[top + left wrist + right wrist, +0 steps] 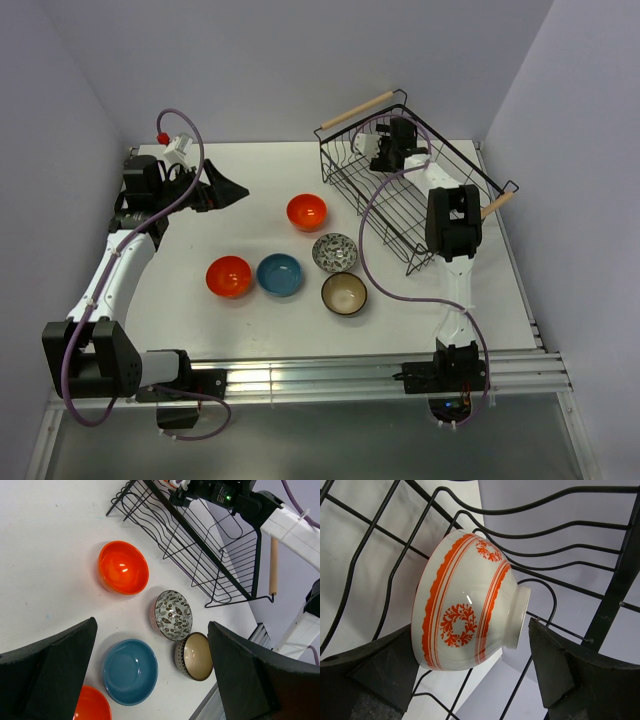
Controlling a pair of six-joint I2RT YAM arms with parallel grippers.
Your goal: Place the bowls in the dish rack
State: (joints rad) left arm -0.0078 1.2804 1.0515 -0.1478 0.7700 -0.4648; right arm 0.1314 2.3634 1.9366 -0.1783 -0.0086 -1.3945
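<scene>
- Settling the orange-and-white bowl [465,605] into the dish rack [395,215] looks like the step in hand; it lies on its side on the wires at the rack's far end.
- Right gripper [385,150] brackets rim and foot, jaws wide; whether they pinch, I cannot tell.
- Seat the rim between two wires, ease open, then lift straight out.
- Left gripper [232,190] hangs wide open, holding nothing, with the nearest orange bowl [306,211] waiting on the table [300,330].

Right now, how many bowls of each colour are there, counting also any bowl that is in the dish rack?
Plain orange bowls: 2
Blue bowl: 1
Grey-and-white patterned bowl: 1
Dark brown bowl: 1
Orange-and-white patterned bowl, in the dish rack: 1
Total: 6
</scene>
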